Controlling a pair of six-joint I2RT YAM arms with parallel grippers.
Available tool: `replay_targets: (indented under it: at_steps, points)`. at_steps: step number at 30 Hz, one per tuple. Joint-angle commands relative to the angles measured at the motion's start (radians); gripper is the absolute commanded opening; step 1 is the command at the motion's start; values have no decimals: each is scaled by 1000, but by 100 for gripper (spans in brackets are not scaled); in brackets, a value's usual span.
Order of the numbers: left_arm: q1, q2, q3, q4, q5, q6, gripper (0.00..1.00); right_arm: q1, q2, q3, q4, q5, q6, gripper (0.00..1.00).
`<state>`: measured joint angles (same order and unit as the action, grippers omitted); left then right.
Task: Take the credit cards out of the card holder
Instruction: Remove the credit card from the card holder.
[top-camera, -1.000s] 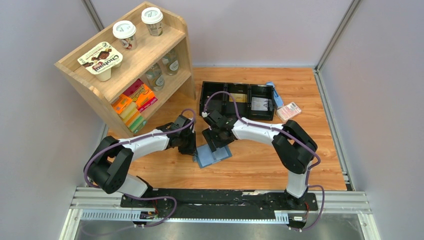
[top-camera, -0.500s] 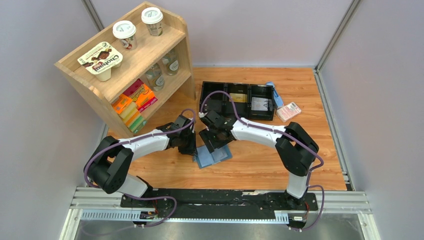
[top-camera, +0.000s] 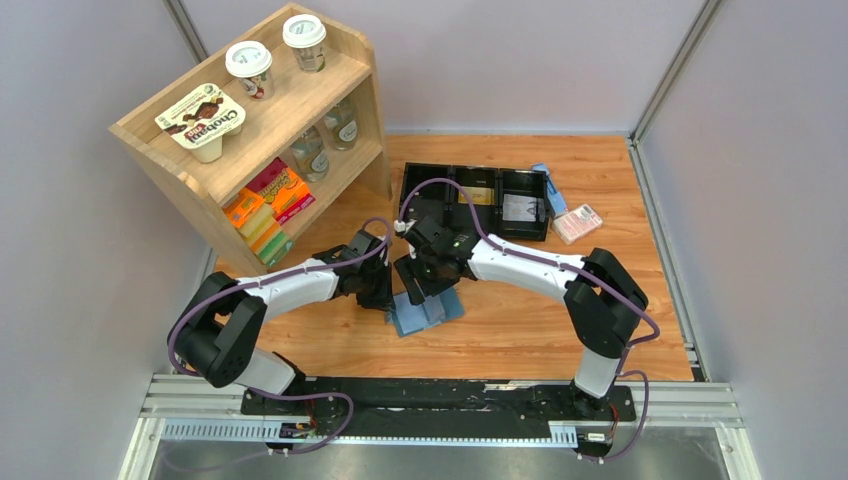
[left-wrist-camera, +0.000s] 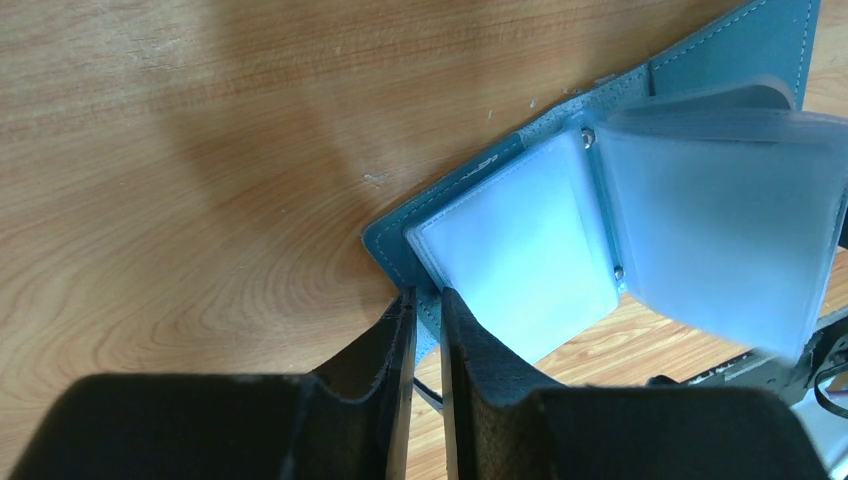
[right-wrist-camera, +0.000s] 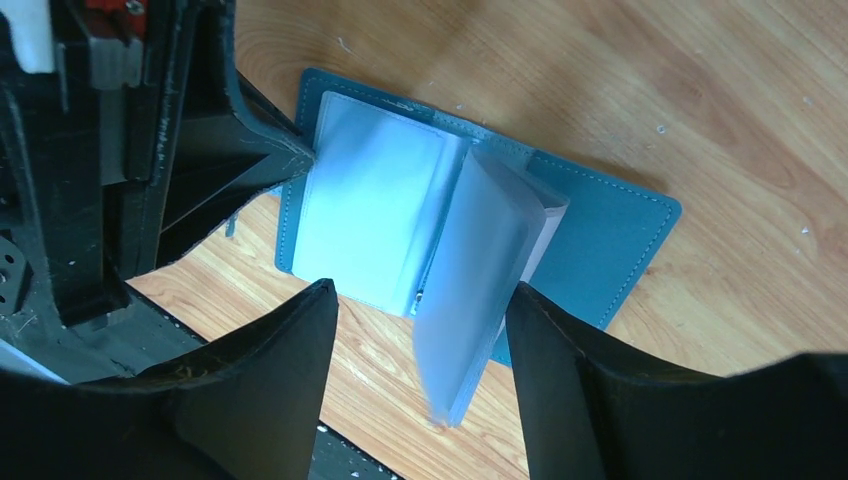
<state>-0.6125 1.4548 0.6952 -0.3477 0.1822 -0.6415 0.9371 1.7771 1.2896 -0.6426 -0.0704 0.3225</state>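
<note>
**Holder open and pinned, no card out that I can see**

Progress: card holder (top-camera: 425, 312) lies flat on the table (top-camera: 520, 320) between the two arms, near the front, well apart from the black tray (top-camera: 497, 205). It is spread open, teal cover down, pale inside up. The frosted plastic sleeves (right-wrist-camera: 480, 280) fan up from the spine. One leaf lies flat on the L half, and the rest stand as a loose bundle over the R half. So the opening step looks done.

Credit cards: none seen on the wood beside the holder and none in either claw. The sleeves are milky, so I can't tell if cards sit inside. Wrist views show no dark shape through the flat leaf. Judgement: early-to-mid task. The pull-out itself has not begun for whatever is left in the pockets.

Left gripper (left-wrist-camera: 422, 300): jaws nearly together, clamped on the holder's stitched edge near its L corner. It acts as an anchor, with the cover pinned to the table.

Right gripper (right-wrist-camera: 418, 295): jaws wide apart and nothing gripped. It hangs over the holder w/ the standing sleeve bundle between its fingers, closer to one finger. Can't tell if it touches.
</note>
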Motion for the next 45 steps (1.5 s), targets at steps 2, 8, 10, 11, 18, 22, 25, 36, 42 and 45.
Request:
replay_targets:
  at_steps: [2, 8, 10, 11, 18, 22, 25, 36, 42, 45]
  points:
    - [-1, -1, 9, 3, 8, 5, 22, -4, -42, -12, 61, -32, 29, 64]
    - [-1, 1, 10, 3, 7, 6, 22, -18, -51, -23, 73, -45, 38, 64]
    - [-1, 3, 12, 3, 7, 6, 22, -21, -56, -24, 73, -40, 36, 64]
    - [-1, 3, 10, 3, 7, 6, 22, -23, -61, -24, 73, -40, 36, 63]
    - [-1, 4, 12, 1, 7, 8, 22, -24, -67, -7, 12, 145, 36, 74]
    - [-1, 4, 12, 3, 7, 8, 22, -24, -53, -3, 0, 207, 3, 79]
    - [-1, 6, 12, 3, 10, 8, 22, -24, -33, -1, 20, 184, -13, 80]
    - [-1, -4, 9, 1, 7, 5, 22, -23, 74, 25, 60, 129, -34, 87]
    - [-1, -1, 10, 0, 8, 8, 22, -24, 99, 22, 70, 123, -36, 83]
    - [-1, 1, 13, 0, 7, 8, 22, -24, 102, 24, 70, 113, -37, 80]
